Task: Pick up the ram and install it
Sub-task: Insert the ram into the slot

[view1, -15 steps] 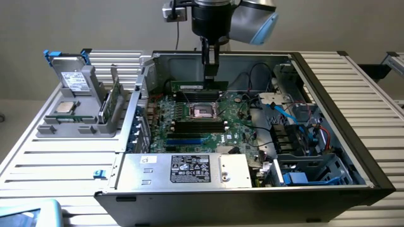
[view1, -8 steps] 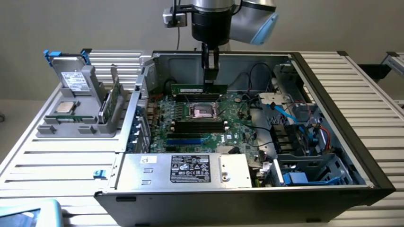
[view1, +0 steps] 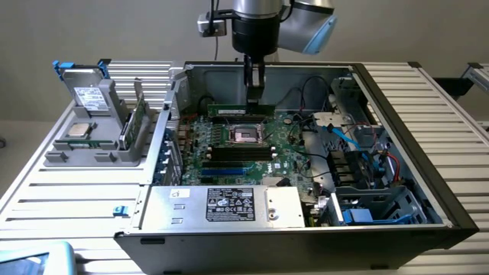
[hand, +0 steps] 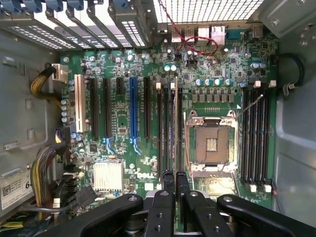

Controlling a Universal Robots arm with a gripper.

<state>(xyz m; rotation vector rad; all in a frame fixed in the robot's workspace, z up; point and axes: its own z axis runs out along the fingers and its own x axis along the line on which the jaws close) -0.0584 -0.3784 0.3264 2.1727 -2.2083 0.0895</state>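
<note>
The ram (view1: 235, 109) is a narrow green stick, and my gripper (view1: 256, 102) is shut on its top edge. It hangs level inside the open computer case (view1: 397, 114), just over the memory slots on the far side of the empty processor socket (view1: 246, 134). In the wrist view the ram (hand: 176, 123) shows edge-on as a thin line between my fingers (hand: 169, 183). It runs along the black memory slots (hand: 166, 128) beside the socket (hand: 211, 143). I cannot tell whether it touches a slot.
A grey holder (view1: 61, 156) at the exterior view's left carries a silver processor chip (view1: 79, 129), a grey drive (view1: 91, 96) and another green board (view1: 133, 127). A power supply (view1: 221, 206) fills the case's near side. Cables (view1: 344, 137) and a drive cage lie toward the right.
</note>
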